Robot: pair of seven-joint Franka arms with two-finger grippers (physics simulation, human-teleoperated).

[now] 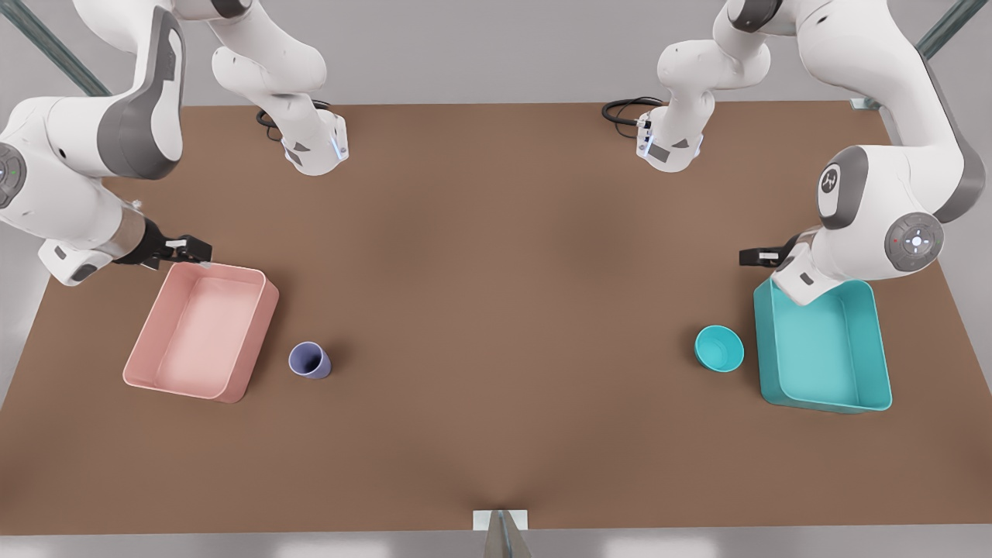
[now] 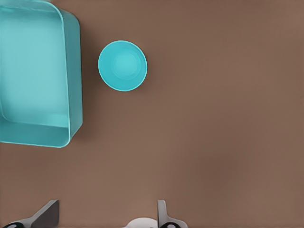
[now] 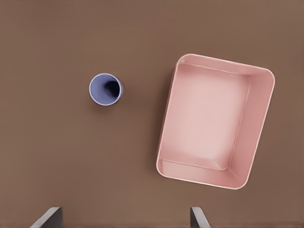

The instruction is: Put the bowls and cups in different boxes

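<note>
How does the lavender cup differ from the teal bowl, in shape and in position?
The lavender cup is narrower and deeper; the teal bowl is wider and shallower. The cup stands beside the pink box, the bowl beside the teal box. Both rest mouth-up on the table, outside the boxes.

Cup beside one box; bowl beside the other box.

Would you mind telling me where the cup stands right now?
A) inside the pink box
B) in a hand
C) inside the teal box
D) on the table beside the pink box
D: the cup stands upright on the table, apart from the empty pink box.
</note>
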